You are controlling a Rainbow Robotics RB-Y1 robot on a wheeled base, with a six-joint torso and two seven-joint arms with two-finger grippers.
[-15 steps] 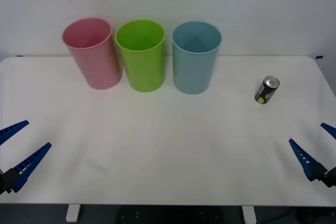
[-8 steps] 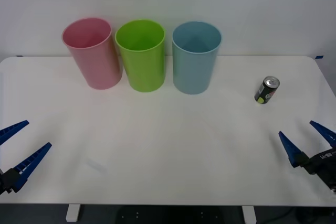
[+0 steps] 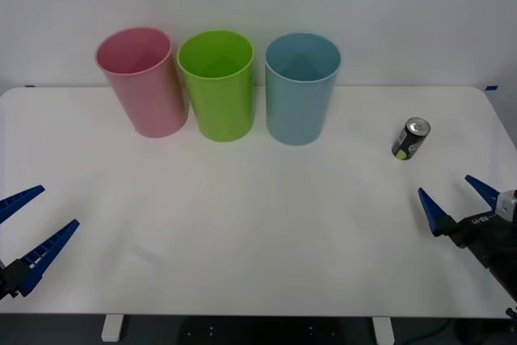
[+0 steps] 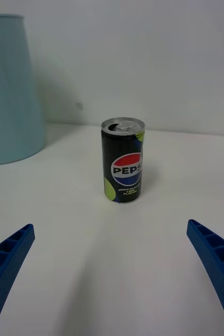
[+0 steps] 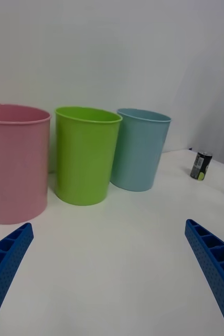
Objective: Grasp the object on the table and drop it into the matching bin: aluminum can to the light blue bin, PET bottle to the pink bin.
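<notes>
Nearest, at the table's [image 3: 258, 224] front edge, the left tool [image 3: 23, 228] hangs high by the left corner with its blue ribbed fingers spread wide, holding nothing. Over the right front corner the right tool [image 3: 454, 199] points toward the back of the table, its fingers likewise spread wide and empty. Beyond it, well apart from its fingertips, the Pepsi can [image 3: 411, 138] stands upright on the right part of the table; in the right wrist view the can [image 4: 122, 159] stands between the lines of the two fingers, silver top up. Farther back three bins stand in a row: the light blue bin [image 3: 301, 90] nearest the can, the lime green bin [image 3: 216, 86] in the middle, the pink bin [image 3: 143, 82] leftmost.
</notes>
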